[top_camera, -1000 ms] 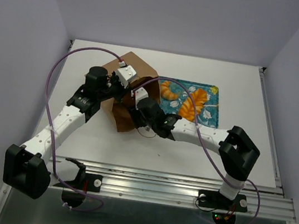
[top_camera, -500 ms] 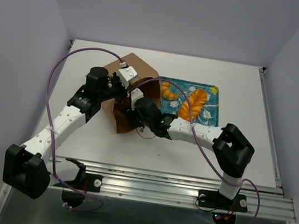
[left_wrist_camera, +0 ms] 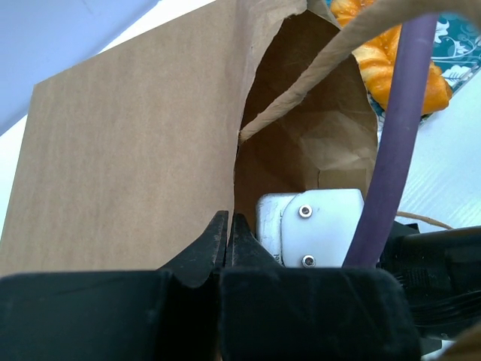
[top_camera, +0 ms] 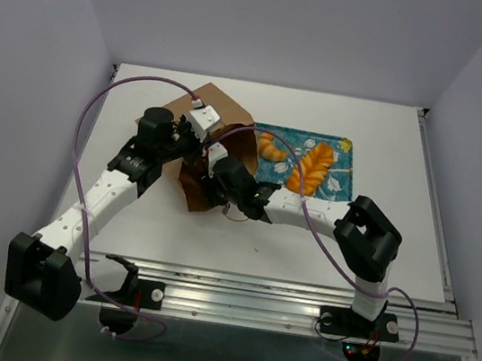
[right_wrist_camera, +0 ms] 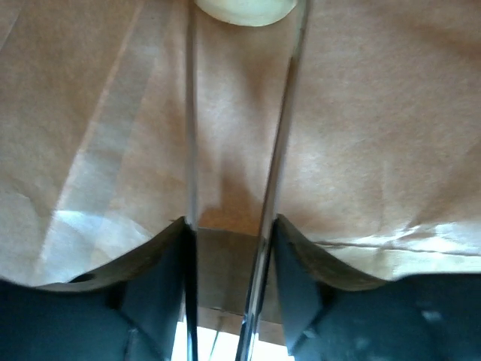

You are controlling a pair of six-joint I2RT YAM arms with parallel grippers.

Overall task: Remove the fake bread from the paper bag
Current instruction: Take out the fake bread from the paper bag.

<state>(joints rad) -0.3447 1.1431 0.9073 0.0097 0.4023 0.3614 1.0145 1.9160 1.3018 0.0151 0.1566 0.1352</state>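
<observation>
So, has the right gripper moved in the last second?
Yes. The right gripper has slid leftward, farther from the tray and deeper into the paper bag.

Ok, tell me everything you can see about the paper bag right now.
The paper bag is plain brown kraft, creased, lying on its side on the white table, mouth open toward the tray. A twisted cord handle crosses the opening. The left gripper pinches its mouth edge; the right gripper is open inside it.
</observation>
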